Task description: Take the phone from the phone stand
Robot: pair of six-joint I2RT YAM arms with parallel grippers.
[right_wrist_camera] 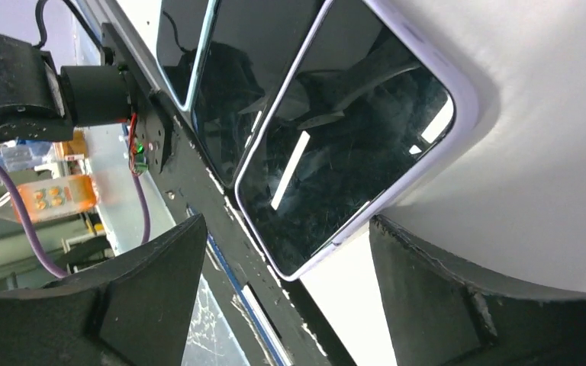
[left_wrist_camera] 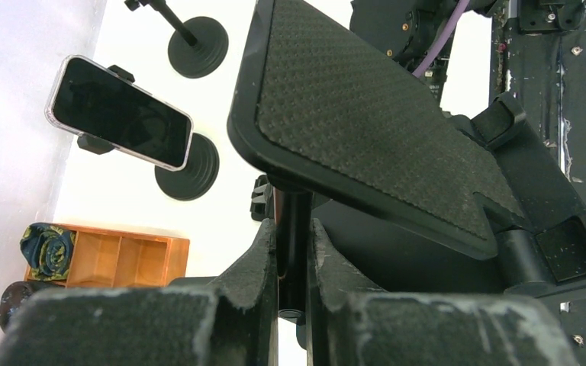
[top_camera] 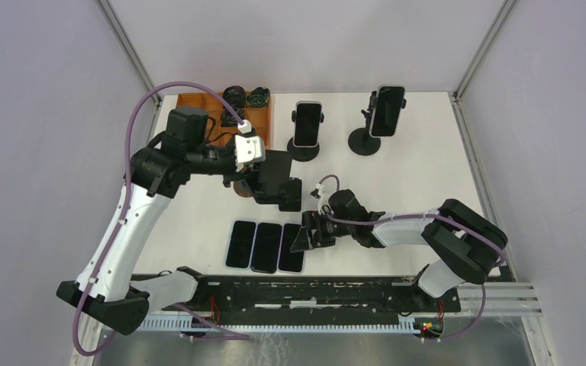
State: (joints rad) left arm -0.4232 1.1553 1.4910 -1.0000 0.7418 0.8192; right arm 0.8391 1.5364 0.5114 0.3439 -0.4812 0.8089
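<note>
L gripper (left_wrist_camera: 292, 259): centre-left of top view, clenched on stem of phone stand (top_camera: 278, 181). Cradle bare, no handset in it.
Flat row, lower centre: 3 handsets, screens up, long axes running bottom-to-top of frame.
Rightmost phone (top_camera: 291, 248): judged the task item, already off the stand.
R gripper (top_camera: 306, 233): just right of it, jaws released, wide. Phone corner lies betw. the fingers in wrist view; contact unclear. R arm nearer; prob. next: close jaws on phone.
Mounted phones (top_camera: 307, 124) (top_camera: 387, 110): upper centre and right, upright.
</note>
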